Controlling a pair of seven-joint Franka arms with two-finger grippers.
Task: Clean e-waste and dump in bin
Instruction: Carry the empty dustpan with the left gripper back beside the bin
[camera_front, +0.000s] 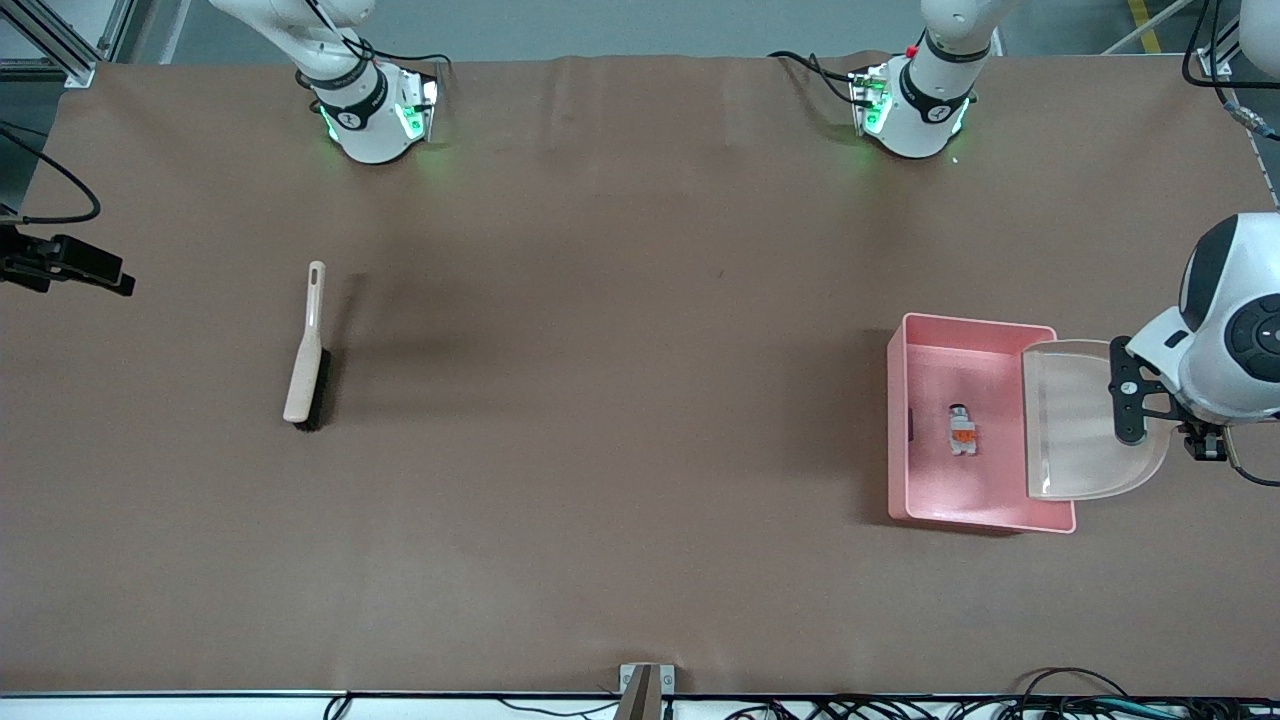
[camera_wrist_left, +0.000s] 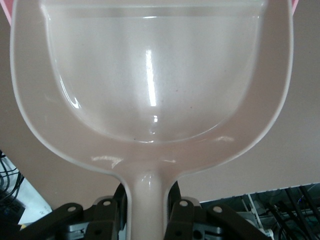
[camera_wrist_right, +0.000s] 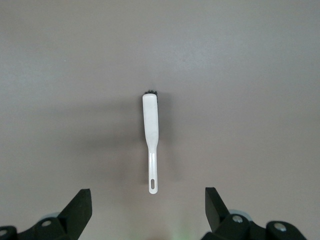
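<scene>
The pink bin (camera_front: 975, 340) stands toward the left arm's end of the table. The whitish switch with orange marks (camera_front: 962, 430) lies inside it. A small dark bit (camera_front: 909, 424) sits against the bin's inner wall; I cannot tell if it is the dark block. My left gripper (camera_wrist_left: 147, 207) is shut on the handle of the beige dustpan (camera_front: 1080, 430), held with its mouth over the bin's end. The pan (camera_wrist_left: 150, 75) looks empty. My right gripper (camera_wrist_right: 147, 212) is open and empty, high over the handle end of the brush (camera_wrist_right: 150, 125).
The beige brush with dark bristles (camera_front: 306, 350) lies on the brown table toward the right arm's end. My black right gripper (camera_front: 70, 265) juts in at that end. Cables run along the table's near edge (camera_front: 1000, 700).
</scene>
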